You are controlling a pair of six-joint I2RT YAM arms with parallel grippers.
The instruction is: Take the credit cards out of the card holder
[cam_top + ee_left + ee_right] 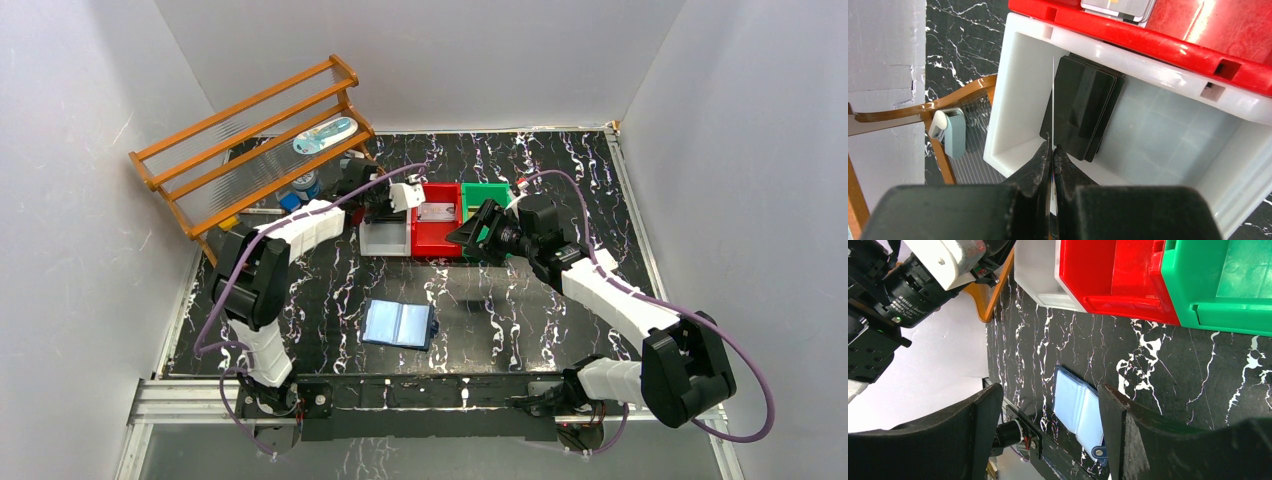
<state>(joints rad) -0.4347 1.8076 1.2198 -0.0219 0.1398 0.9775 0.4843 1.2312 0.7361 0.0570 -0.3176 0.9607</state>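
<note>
The left claw (1052,149) is clenched on one thin card (1053,100), which is seen only by its edge, so I cannot tell its colour. It holds this card upright above the white bin (1013,100), near the bin's side wall, and a small stack of black cards (1083,107) lies already on the bin floor just beside it. In my judgement the step in hand is to put this card into the white bin. To do it well, the claw should come lower and tilt the card toward the stack before it lets go. If it is dropped upright from this height, the card may bounce, lean on the wall or fall outside the rim. The red bin (1168,45) stands touching the white one and a silvery card (1118,6) lies in it, so the sorting seems to go by colour. The right claw (1048,390) is released, its jaws wide apart, and it hangs near the green bin (1218,285). The card holder (1075,407) lies open on the desk (520,310), its light blue inside up, well apart from the bins. I cannot tell if any card is left in its pockets. A small label (910,307) on the left arm carries print, but it is too small to read, and no writing on the cards is readable.
</note>
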